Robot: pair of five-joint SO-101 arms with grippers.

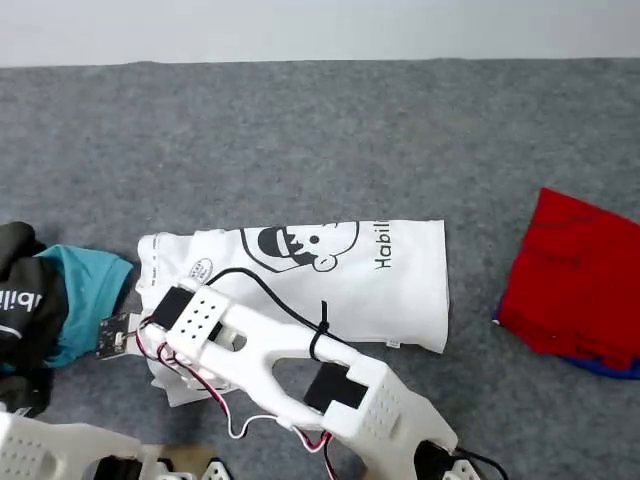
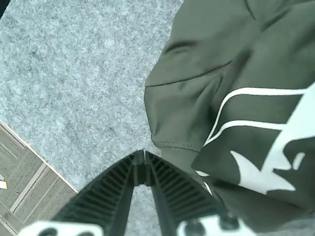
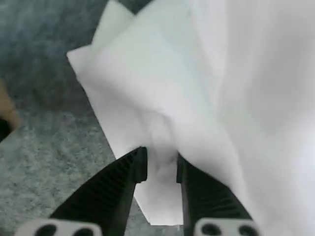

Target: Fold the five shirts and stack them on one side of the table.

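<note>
A white shirt [image 1: 340, 275] with a cartoon print lies partly folded in the middle of the grey table. My right arm [image 1: 270, 355] stretches across its near left corner. In the right wrist view my right gripper [image 3: 161, 167] is closing on a fold of the white shirt [image 3: 221, 88] at its edge. A crumpled black shirt [image 1: 20, 300] and a teal shirt [image 1: 85, 290] lie at the far left. My left gripper [image 2: 140, 162] is shut and empty, just beside the black shirt [image 2: 231, 98]. At the right lies a folded red shirt [image 1: 580, 280] on a blue one [image 1: 600, 365].
The left arm's white base [image 1: 60, 445] sits at the near left corner. The table's edge and the wooden floor [image 2: 24, 172] run close to my left gripper. Bare grey felt [image 1: 300, 140] spans the far half of the table.
</note>
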